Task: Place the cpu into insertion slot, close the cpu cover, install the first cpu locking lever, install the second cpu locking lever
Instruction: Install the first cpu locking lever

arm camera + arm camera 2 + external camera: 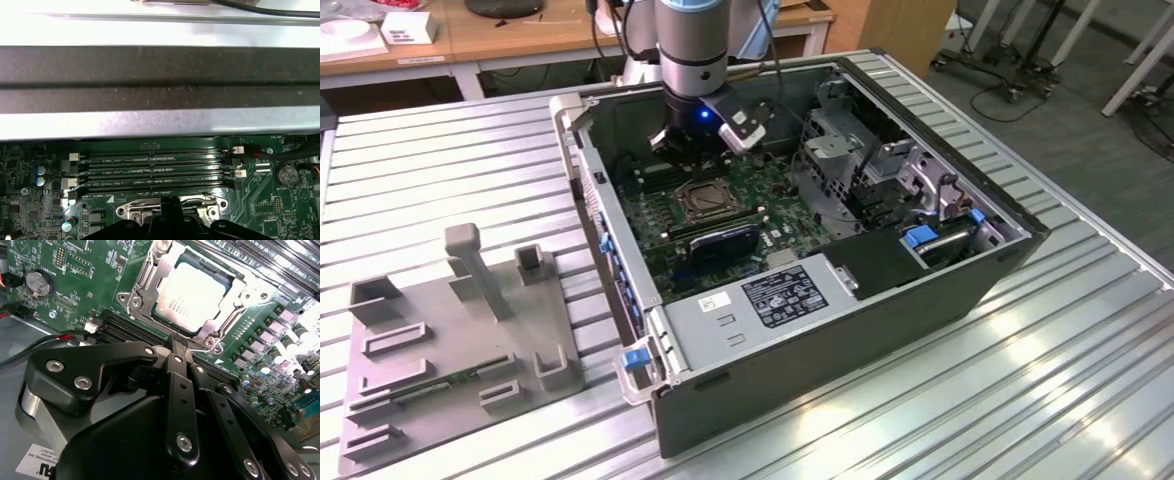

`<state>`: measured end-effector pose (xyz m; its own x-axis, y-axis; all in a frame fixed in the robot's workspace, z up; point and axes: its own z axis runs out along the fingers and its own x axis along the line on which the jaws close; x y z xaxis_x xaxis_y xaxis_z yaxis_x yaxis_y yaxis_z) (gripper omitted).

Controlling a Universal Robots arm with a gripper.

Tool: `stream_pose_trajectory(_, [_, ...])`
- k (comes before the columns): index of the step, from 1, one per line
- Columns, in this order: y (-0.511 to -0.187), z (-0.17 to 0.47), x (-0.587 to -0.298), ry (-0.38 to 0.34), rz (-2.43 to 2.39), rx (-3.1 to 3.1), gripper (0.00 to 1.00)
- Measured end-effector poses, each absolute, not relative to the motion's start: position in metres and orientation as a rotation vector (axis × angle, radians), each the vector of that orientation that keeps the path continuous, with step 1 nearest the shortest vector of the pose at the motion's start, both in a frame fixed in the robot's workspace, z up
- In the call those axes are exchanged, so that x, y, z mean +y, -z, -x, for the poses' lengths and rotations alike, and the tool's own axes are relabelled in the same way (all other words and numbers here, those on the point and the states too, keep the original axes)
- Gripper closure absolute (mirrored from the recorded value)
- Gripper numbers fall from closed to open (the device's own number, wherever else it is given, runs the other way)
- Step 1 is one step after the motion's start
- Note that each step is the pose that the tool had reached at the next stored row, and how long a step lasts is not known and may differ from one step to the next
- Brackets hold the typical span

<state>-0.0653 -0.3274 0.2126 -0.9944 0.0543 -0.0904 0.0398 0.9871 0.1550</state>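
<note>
Setting: an open case (854,330) lies on its side on the ribbed metal surface (454,160), so the green board (75,285) faces up and the arm can reach it from above.

Tool: in the exterior view the tool (700,140) hangs inside the case over the board's far half. In the second wrist view its black fingers (172,370) meet at the tip with nothing between them. A narrow, pinched tip like this suits pushing on small metal parts better than carrying anything.

Tool position: in both wrist views the tip (176,340) (167,202) sits just beside the socket's edge, on the side nearest the memory slots (155,172). It is close above the board, and I cannot tell whether it touches anything.

Cpu: the cpu (192,295) lies flat and square in the slot (130,300) with its silvery top facing up.

Cover: the cover (225,310) lies down over the cpu's edges, and the chip shows through its cut-out, so placing and closing look done.

Levers: thin metal runs along the frame's side, but from this angle it is probably not possible to say whether either lever is latched.

Elsewhere: a grey holder (454,330) stands on the surface close beside the case.
</note>
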Motion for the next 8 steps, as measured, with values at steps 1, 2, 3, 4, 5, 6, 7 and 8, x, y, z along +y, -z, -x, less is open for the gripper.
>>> stream_pose_trajectory(1, [-0.2126,0.0653,-0.3274,-0.234,-0.072,3.037,0.89])
stream_pose_trajectory(2, [-0.2126,0.0656,-0.3275,-0.234,-0.072,3.037,0.89])
stream_pose_trajectory(3, [-0.2126,0.0659,-0.3275,-0.234,-0.072,3.037,0.89])
stream_pose_trajectory(4, [-0.2126,0.0659,-0.3275,-0.234,-0.072,3.037,0.89])
stream_pose_trajectory(5, [-0.2126,0.0659,-0.3275,-0.234,-0.072,3.037,0.89])
stream_pose_trajectory(6, [-0.2127,0.0659,-0.3275,-0.234,-0.072,3.037,0.89])
stream_pose_trajectory(7, [-0.2129,0.0660,-0.3275,-0.234,-0.072,3.037,0.89])
stream_pose_trajectory(8, [-0.2132,0.0660,-0.3275,-0.234,-0.072,3.037,0.89])
